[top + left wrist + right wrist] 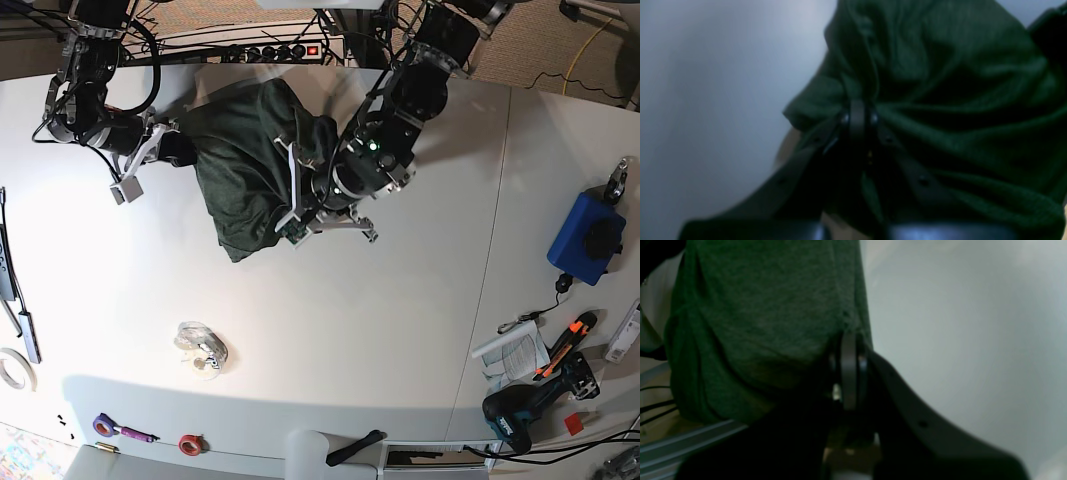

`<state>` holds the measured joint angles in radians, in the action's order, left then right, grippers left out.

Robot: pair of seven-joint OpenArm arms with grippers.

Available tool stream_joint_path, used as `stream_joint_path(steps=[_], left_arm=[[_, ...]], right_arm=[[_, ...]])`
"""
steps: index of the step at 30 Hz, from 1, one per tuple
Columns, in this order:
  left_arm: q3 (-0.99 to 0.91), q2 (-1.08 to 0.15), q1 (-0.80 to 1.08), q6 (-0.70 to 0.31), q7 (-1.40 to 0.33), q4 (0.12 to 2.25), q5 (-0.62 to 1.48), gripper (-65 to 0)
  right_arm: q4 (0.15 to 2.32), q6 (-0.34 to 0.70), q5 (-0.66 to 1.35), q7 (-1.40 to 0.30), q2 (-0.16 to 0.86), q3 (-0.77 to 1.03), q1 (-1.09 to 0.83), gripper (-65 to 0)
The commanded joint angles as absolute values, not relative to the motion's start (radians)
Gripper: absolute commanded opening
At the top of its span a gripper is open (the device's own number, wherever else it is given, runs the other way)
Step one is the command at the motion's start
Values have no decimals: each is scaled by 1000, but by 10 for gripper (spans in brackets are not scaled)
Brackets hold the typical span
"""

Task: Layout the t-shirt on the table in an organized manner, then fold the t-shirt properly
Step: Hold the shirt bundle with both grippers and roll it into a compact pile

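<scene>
Two grips | left fingers (pixel 857 115) pinching shirt (pixel 250 165) | right fingers (pixel 849 368) pinching its other edge | shirt bunched, hanging between my arms above bench (pixel 330 320), likely to spread it flat before folding

Workshop/lab — power drill (pixel 520 415), tape rolls (pixel 190 443), power strip (pixel 285 50) around white table (pixel 330 320).

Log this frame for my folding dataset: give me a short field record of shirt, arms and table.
shirt: t-shirt, dark green, bunched and wrinkled, not yet laid flat
left gripper: jaws shut on a fold of the shirt
right gripper: jaws shut on the shirt's edge
shirt position: stretched between both arms above the far part of the table
fold progress: none visible
</scene>
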<state>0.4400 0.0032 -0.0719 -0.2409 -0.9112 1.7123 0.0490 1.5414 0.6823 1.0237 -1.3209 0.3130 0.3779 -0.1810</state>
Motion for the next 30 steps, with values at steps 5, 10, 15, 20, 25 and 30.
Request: stream_joint_path(steps=[5,10,15,20,25,30], left_arm=[[442,15,-111,-294,-867,1736,205,-650],[442,16,-99,-460,-936,1790,504,-650],[443,16,-28,-543,-1093,1826,605,-650],[443,16,68,-490,-1031,1826,447,-650],[442,15,112,-452,-1025,1826,316,-650],[442,14,116,-451,-1036,1826,273,-650]], right_arm=[[1593,698,1121,-1332,330,382,-174,-650],[1715,698,1130,-1297,330,382,-174,-650],[1823,698,1129,-1289,329,381,-175,-650],[1824,698,1128,-1293,290,379,-181,-650],[1824,698,1125,-1293,201,377,-200,-650],[1805,698,1061,-1281,180,304,-216,-650]])
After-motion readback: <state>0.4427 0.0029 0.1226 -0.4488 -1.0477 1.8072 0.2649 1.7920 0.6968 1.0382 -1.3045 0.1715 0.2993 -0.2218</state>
